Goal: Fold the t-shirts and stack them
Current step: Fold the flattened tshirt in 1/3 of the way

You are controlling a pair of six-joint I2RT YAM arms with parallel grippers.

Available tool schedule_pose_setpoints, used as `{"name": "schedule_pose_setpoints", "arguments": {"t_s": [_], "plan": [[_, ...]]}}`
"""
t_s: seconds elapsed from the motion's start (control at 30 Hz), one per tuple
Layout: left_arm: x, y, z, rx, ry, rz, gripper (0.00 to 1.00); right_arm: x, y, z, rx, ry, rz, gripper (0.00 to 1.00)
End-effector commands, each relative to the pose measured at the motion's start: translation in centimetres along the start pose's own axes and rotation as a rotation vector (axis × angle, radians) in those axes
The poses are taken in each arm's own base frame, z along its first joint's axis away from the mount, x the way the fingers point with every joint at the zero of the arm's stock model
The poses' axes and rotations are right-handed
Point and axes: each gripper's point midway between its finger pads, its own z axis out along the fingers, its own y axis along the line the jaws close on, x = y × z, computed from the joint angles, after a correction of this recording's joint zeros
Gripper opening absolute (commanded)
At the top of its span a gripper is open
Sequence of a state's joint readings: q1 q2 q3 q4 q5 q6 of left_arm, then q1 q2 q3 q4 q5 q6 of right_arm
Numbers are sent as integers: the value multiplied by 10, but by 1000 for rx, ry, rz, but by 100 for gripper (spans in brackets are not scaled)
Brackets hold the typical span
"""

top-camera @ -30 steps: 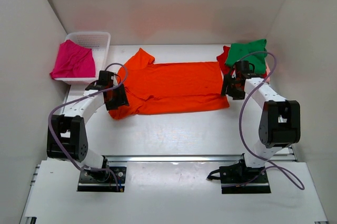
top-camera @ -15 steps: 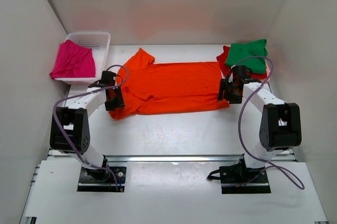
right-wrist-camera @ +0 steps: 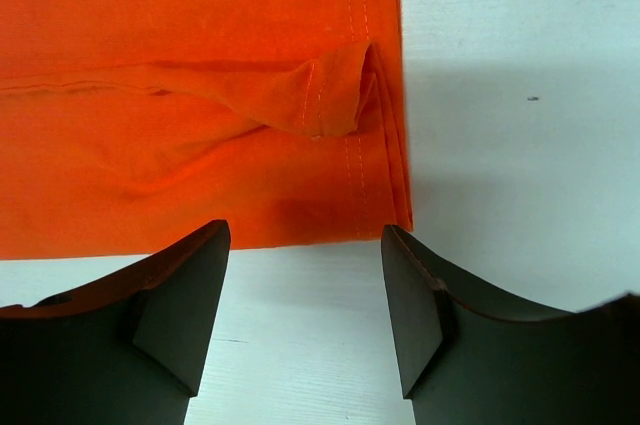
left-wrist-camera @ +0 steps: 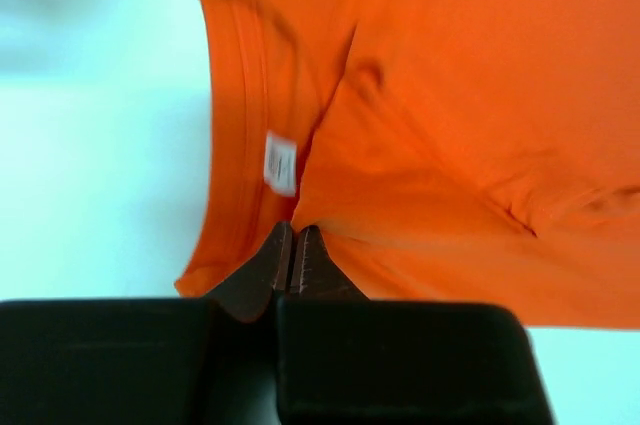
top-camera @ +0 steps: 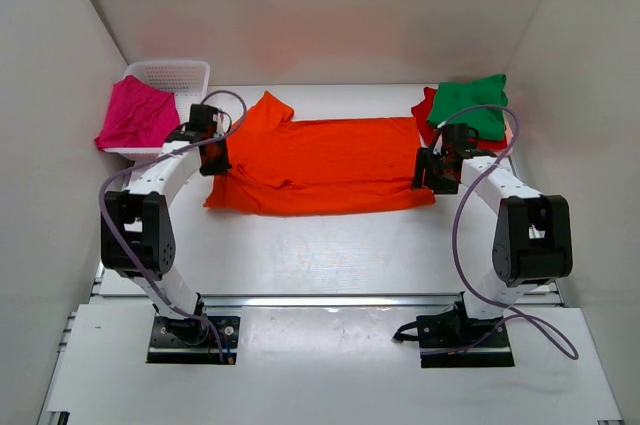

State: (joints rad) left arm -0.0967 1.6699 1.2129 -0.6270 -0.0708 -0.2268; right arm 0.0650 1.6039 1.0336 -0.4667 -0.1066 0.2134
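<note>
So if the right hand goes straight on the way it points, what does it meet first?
Probably the orange t-shirt, at its folded hem corner, just ahead of the open right hand; depth is hard to judge.

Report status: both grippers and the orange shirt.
Left gripper shut on the orange cloth t-shirt near its collar. Right gripper open, fingers at the hem corner, not gripping. Nothing in the way.
</note>
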Motion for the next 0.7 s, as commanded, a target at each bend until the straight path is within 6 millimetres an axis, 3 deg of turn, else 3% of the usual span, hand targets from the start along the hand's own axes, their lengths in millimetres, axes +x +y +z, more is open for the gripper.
{"name": "schedule_pose_setpoints", "arguments": {"t_s": [0.0, 0.1, 0.2, 0.33, 0.43, 0.67], "plan": [[-39, 8, -12, -35, -97, 53, 0, -3, 6, 6, -21, -19, -19, 60], [-42, 14, 2, -54, -79, 59, 4, -4, 9, 9, -23, -19, -30, 60], [-29, 14, 22, -46, -3, 49, 10, -5, 18, 13, -51, -18, -41, 60], [-3, 12, 41, -69, 111, 60, 62, -4, 27, 20, -52, 0, -55, 60], [3, 17, 34, -107, 129, 65, 79, -7, 34, 23, -63, -3, -64, 60], [7, 1, -11, -11, 10, 0, 88, -8, 45, 32, -84, 0, -78, 60]]}}
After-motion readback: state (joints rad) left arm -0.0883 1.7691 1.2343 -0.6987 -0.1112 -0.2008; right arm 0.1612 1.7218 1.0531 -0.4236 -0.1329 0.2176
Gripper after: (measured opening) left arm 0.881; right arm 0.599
